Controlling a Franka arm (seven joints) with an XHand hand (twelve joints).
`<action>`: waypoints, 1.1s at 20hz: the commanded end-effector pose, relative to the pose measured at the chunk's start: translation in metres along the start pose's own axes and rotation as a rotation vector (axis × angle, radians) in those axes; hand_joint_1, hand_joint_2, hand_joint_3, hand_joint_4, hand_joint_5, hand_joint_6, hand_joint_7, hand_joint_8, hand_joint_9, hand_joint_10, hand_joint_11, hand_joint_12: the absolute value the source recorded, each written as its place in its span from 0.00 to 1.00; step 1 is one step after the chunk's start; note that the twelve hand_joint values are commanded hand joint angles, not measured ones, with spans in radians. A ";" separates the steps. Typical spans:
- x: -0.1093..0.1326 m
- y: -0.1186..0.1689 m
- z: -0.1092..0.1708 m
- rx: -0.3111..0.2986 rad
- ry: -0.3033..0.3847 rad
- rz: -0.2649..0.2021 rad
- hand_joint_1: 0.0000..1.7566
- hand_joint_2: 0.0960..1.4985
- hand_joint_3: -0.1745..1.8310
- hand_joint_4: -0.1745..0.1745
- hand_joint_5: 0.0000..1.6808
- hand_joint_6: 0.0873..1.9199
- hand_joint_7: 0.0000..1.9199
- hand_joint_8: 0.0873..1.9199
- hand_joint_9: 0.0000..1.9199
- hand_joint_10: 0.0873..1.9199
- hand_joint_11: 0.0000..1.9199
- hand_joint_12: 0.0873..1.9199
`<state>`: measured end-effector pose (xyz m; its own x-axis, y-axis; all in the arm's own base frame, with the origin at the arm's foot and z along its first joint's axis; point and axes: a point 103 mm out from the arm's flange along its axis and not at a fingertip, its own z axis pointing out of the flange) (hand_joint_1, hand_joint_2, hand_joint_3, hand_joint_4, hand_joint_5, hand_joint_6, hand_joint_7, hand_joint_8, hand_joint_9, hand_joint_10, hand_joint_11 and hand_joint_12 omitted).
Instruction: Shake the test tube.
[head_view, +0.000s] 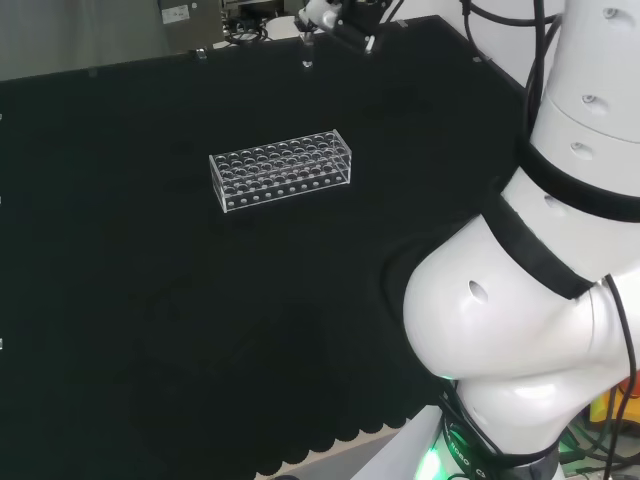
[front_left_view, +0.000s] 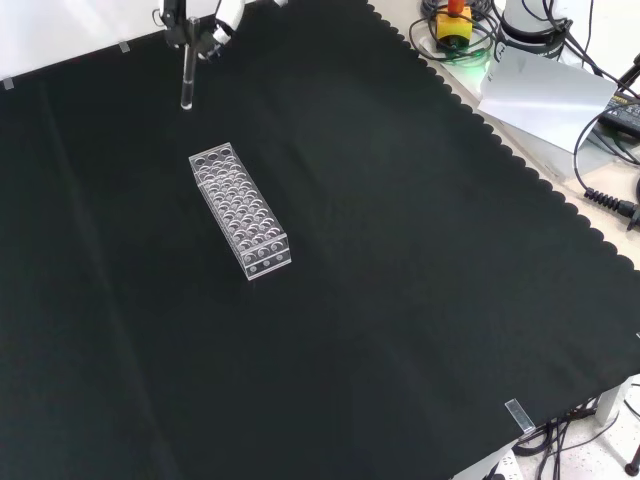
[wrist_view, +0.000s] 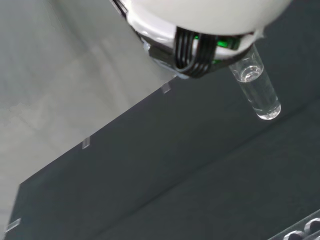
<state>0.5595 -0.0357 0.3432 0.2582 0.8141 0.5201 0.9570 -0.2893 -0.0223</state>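
I have the test tube (front_left_view: 186, 75) out of the rack and up in the air, so the picking-up part of the job looks done; what remains, as far as I can judge, is the shaking itself and then perhaps setting the tube back down. Nothing here tells me whether any shaking has happened yet.

My hand (front_left_view: 205, 22) is at the far edge of the tabletop (front_left_view: 400, 300), at the top left of the front view, with its fingers pinched on the upper end of the tube. The tube hangs close to upright below them, its rounded bottom clear of the black cloth. In the wrist view the tube (wrist_view: 256, 90) juts out from under my palm, clear and partly filled with a colourless liquid, whose surface shows as a ring partway up.

The clear test tube rack (front_left_view: 238, 210) stands on the cloth, apart from the tube and nearer the camera in the front view. In the head view my hand (head_view: 335, 20) sits at the top edge, beyond the rack (head_view: 282, 170), with the tube (head_view: 307, 52) dangling under it.
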 end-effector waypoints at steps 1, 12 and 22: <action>-0.072 -0.016 -0.063 -0.065 -0.137 0.104 0.81 0.40 0.36 0.00 0.80 0.19 0.77 0.17 0.69 0.20 0.61 0.46; -0.170 -0.038 -0.147 -0.147 -0.351 0.292 0.81 0.40 0.36 0.00 0.80 0.19 0.77 0.17 0.69 0.20 0.60 0.46; -0.177 -0.037 -0.154 -0.157 -0.373 0.330 0.82 0.42 0.34 0.00 0.78 0.16 0.77 0.19 0.69 0.23 0.60 0.46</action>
<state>0.4547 -0.2529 0.3840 0.6132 0.7739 0.1585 0.7827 -0.6223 0.0099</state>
